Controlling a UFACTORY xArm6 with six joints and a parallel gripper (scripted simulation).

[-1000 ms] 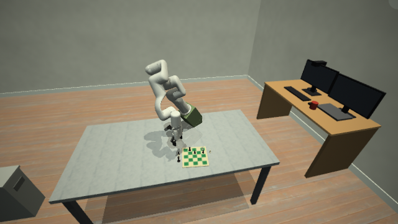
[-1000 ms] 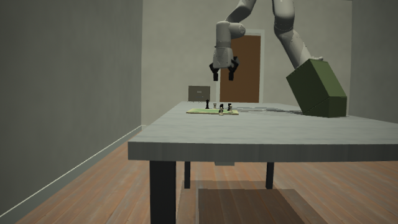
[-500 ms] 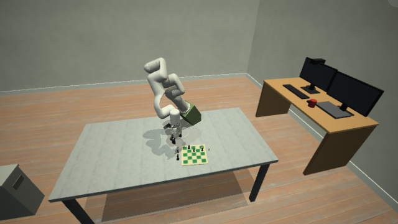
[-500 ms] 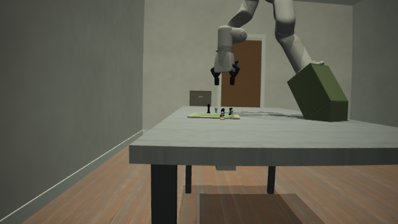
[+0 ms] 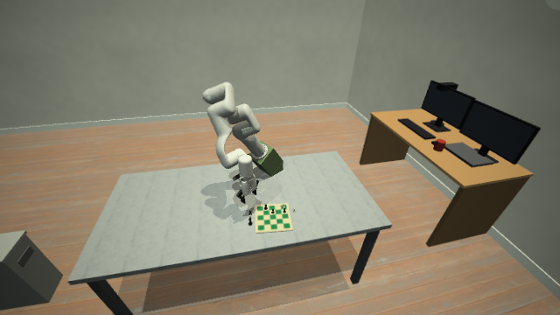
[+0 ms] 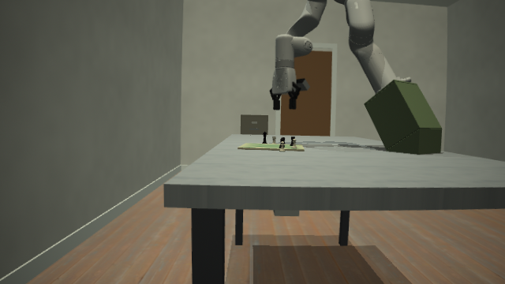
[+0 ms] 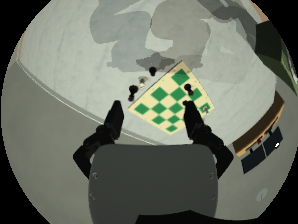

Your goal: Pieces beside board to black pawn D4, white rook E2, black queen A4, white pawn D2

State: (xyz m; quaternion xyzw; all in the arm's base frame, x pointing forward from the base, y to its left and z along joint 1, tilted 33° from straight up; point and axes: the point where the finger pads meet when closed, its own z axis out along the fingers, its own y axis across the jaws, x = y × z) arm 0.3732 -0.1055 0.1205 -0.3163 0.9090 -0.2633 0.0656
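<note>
The small green-and-cream chessboard (image 5: 274,217) lies near the table's front edge; it also shows in the exterior view (image 6: 271,147) and in the wrist view (image 7: 172,102). Two dark pieces (image 5: 250,217) stand on the table just off the board's left edge. A tiny pale piece (image 5: 294,209) stands off its right edge. A few pieces (image 5: 273,210) stand on the board's far rows. The tallest black piece (image 6: 264,137) is at the board's far side in the exterior view. My gripper (image 5: 246,194) (image 6: 284,103) (image 7: 153,108) is open and empty, high above the table behind the board's left far corner.
The arm's green base block (image 5: 269,160) sits on the table behind the board. A wooden desk (image 5: 446,157) with monitors stands to the right of the table. A grey cabinet (image 5: 22,271) stands on the floor at the left.
</note>
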